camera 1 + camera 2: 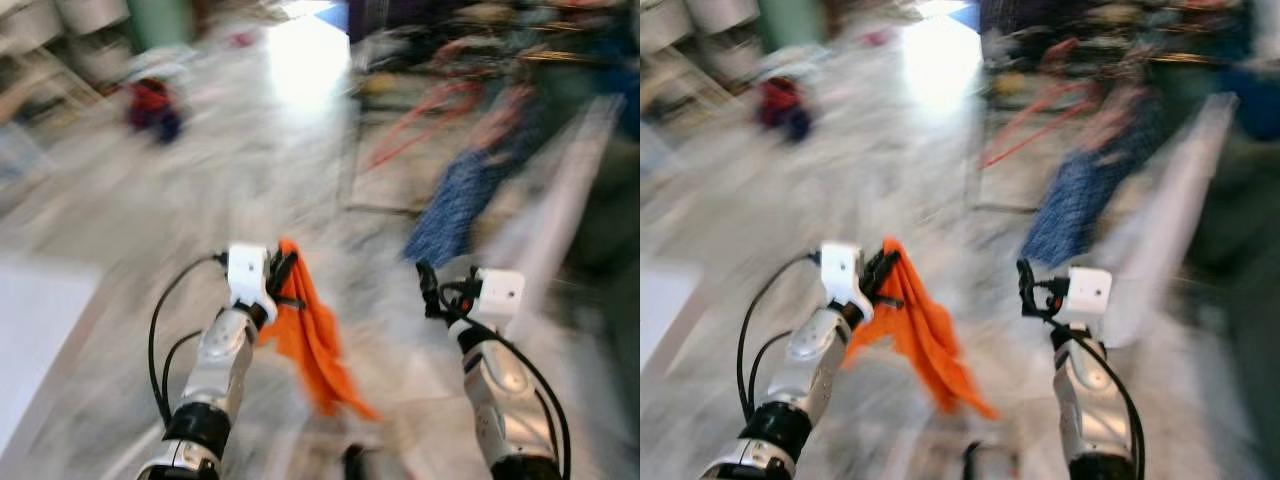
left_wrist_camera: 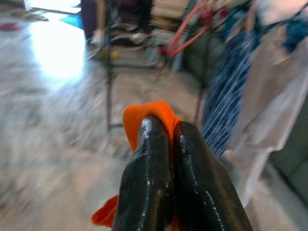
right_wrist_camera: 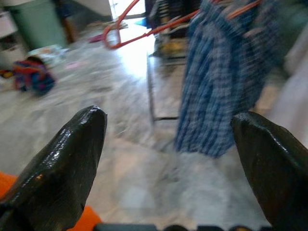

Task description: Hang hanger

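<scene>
While the head views are blurred, you can make out the orange garment [image 1: 312, 340] clearly enough: it hangs from the left gripper [image 1: 281, 275], whose two black fingers [image 2: 149, 183] are pressed together on a fold of the cloth. In the left wrist view the orange fold sticks out just past the fingertips. Below the grip the cloth falls down and a little toward the right arm, so its long axis is close to vertical. Whether a hanger is inside this garment, I cannot tell from these pictures.

Your right gripper [image 3: 168, 144] holds nothing; its fingers stand wide apart, and it is raised beside the left one, at about the same height.

Ahead of both grippers, and more on the robot's right side, you see a drying rack [image 1: 350, 160] with a thin dark frame. A blue checked garment [image 3: 226, 77] hangs on it, and there are red hangers [image 3: 139, 29] on its upper part. The rack is well apart from the fingers for now, with pale marble floor [image 1: 200, 180] between.

So the place for hanging lies forward and to the right of the orange garment. My judgement is that you are in the approach step, and the left arm, which carries the load, must come near the rack rail before any hanging is possible
</scene>
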